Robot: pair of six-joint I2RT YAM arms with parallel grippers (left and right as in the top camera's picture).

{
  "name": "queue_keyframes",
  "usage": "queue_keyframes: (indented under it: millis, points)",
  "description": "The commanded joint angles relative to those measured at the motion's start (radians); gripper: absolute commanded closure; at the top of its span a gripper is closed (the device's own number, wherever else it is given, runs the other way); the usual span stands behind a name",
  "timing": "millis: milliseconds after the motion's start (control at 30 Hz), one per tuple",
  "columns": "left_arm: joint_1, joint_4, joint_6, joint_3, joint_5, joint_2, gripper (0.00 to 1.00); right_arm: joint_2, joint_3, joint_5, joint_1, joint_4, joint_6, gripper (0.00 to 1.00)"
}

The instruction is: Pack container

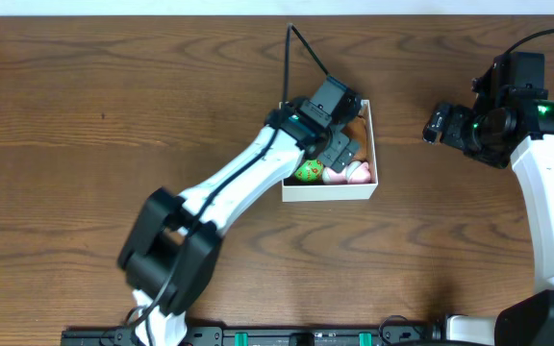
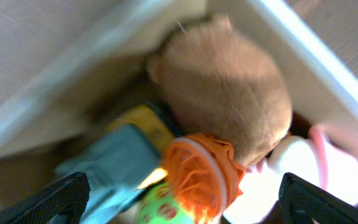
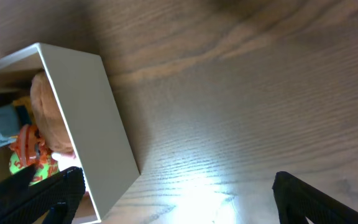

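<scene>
The left hand [image 1: 342, 146] hangs spread wide over the container [image 1: 330, 190], above a tan plush toy [image 2: 229, 99]. The right hand [image 1: 438, 125], upper right, gapes empty above the bench [image 1: 113, 96].

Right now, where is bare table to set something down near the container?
Bare table lies between the container and the right pincer, and widely left of the left arm. Inside the container is crowded with toys, the left pincer over them.

Robot lab bench, wood-grain desk [image 1: 85, 144], left arm [image 1: 229, 187] and right arm [image 1: 546, 202] based at its near edge, black mounting rail [image 1: 306, 337] there.
</scene>
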Motion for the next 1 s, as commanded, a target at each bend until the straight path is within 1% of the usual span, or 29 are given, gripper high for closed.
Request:
queue_keyframes:
  millis: [0,133,233,300,433,533,633,767,967]
  points:
    - [0.021,-0.004,0.005,0.011,-0.109,-0.181,0.02,-0.042,-0.002,-0.007,0.006,0.025,-0.012,0.01]
    - [0.064,-0.034,-0.007,0.011,-0.241,-0.346,0.02,-0.116,0.003,-0.028,0.006,0.08,-0.09,0.01]
    - [0.135,-0.092,-0.058,0.011,-0.337,-0.476,0.02,-0.2,0.003,-0.092,0.006,0.149,-0.162,0.01]
    - [0.199,-0.135,-0.092,0.011,-0.349,-0.544,0.02,-0.267,0.003,-0.146,0.006,0.199,-0.201,0.01]
    - [0.359,-0.231,-0.19,0.011,-0.349,-0.644,0.02,-0.411,0.003,-0.268,0.006,0.294,-0.204,0.01]
    - [0.466,-0.294,-0.191,0.011,-0.349,-0.673,0.02,-0.515,0.003,-0.269,0.006,0.345,-0.204,0.01]
    - [0.52,-0.338,-0.19,0.011,-0.349,-0.673,0.02,-0.58,0.003,-0.244,0.006,0.353,-0.204,0.01]
    - [0.544,-0.355,-0.19,0.011,-0.349,-0.661,0.02,-0.634,0.003,-0.246,0.006,0.349,-0.204,0.01]
    - [0.544,-0.357,-0.19,0.011,-0.348,-0.654,0.02,-0.651,0.003,-0.246,0.006,0.347,-0.204,0.01]
